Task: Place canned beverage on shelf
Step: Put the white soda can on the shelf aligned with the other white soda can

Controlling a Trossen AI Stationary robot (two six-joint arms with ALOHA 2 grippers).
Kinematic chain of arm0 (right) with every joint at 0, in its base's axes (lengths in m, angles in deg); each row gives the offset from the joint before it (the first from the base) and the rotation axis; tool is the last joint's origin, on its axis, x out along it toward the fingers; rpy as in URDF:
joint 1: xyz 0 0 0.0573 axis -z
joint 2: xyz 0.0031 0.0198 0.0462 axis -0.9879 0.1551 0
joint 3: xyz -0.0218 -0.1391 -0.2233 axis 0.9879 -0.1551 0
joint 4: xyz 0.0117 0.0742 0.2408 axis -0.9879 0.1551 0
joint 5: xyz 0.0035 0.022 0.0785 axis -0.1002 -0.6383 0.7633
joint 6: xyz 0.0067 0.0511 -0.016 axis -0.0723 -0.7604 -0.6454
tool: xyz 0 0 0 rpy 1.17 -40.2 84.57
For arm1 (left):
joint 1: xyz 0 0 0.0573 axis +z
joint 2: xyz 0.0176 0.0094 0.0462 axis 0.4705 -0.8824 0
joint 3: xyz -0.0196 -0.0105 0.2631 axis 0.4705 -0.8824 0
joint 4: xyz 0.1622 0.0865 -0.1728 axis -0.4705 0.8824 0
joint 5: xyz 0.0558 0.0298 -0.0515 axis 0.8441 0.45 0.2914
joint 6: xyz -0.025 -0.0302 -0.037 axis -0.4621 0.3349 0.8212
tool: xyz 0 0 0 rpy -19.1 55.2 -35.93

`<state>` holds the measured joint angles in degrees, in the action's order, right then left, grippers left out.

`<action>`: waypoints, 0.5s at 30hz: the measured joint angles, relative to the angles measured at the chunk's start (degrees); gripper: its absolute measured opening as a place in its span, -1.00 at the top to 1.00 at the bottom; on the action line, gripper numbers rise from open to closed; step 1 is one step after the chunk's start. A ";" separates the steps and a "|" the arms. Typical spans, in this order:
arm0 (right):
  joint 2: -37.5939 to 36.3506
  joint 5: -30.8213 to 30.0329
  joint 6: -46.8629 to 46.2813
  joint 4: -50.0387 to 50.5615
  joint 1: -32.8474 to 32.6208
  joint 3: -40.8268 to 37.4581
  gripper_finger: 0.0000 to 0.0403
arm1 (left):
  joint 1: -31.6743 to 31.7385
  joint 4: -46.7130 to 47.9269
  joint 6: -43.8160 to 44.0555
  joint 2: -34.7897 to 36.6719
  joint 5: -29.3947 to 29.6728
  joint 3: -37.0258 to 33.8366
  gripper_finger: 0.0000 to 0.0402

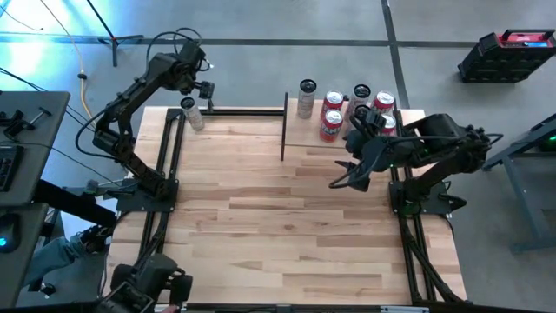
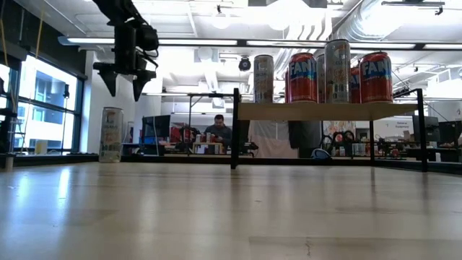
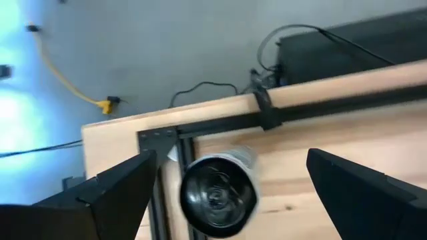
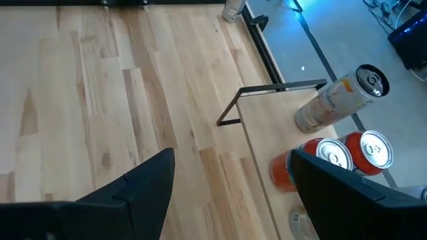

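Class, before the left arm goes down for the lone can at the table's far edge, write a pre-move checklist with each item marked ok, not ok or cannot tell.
1. Left tool open: ok, fingers spread wide.
2. Left tool above the lone can: ok, it hangs over the can, apart from it.
3. Lone can upright: ok, it stands on the table.
4. Shelf has free room: ok, bare board beside the cans on the shelf.
5. Right tool out of the way: ok, it hangs over the table beside the shelf, open and empty.
6. Can full or empty: cannot tell.
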<state>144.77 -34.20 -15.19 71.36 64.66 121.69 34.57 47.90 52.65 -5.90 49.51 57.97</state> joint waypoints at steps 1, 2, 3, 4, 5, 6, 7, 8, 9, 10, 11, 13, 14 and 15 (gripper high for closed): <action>0.00 -0.12 0.00 0.00 -0.32 0.00 -0.40 | -0.33 0.06 1.01 0.00 1.07 0.00 -0.87; 0.00 -0.49 0.00 0.00 -0.63 0.00 -0.40 | -0.70 0.20 2.37 0.00 1.92 0.00 -0.87; 0.00 -0.91 0.00 0.00 -0.95 0.00 -0.40 | -1.07 0.22 3.97 0.00 2.58 0.00 -0.87; 0.00 -1.24 0.00 0.00 -1.26 0.00 -0.40 | -1.46 0.20 5.82 0.00 3.41 0.00 -0.87; 0.00 -1.50 0.00 0.00 -1.54 0.00 -0.40 | -1.90 0.31 7.64 0.00 4.56 0.00 -0.87; 0.00 -1.77 0.04 0.00 -1.79 0.00 -0.40 | -2.43 0.63 9.47 0.00 5.97 0.02 -0.87; 0.00 -2.19 0.36 0.00 -2.00 0.00 -0.40 | -3.10 1.11 11.19 0.00 7.38 0.02 -0.87; 0.00 -2.65 0.56 0.00 -2.20 0.00 -0.40 | -3.92 1.43 12.75 0.00 8.91 0.02 -0.87; 0.00 -2.95 0.70 0.00 -2.36 0.00 -0.40 | -4.97 1.48 14.15 0.00 10.58 0.02 -0.87; 0.00 -3.06 1.00 0.00 -2.43 0.00 -0.40 | -6.24 1.37 15.51 0.03 12.20 0.02 -0.87; 0.00 -3.35 1.41 -0.01 -2.42 0.00 -0.40 | -7.66 1.36 17.15 0.08 13.71 0.02 -0.87; 0.00 -4.10 2.34 -0.02 -2.39 0.00 -0.40 | -10.78 1.35 20.71 0.13 16.79 0.02 -0.87; 0.00 -4.33 2.73 0.00 -2.39 0.00 -0.40 | -12.44 1.40 22.56 0.13 18.44 0.02 -0.87; 0.00 -4.41 3.16 -0.01 -2.39 0.00 -0.40 | -14.09 1.64 24.74 0.13 20.14 0.02 -0.87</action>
<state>144.77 -38.61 -12.04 71.35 62.27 121.69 20.47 49.53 77.39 -5.77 69.65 58.00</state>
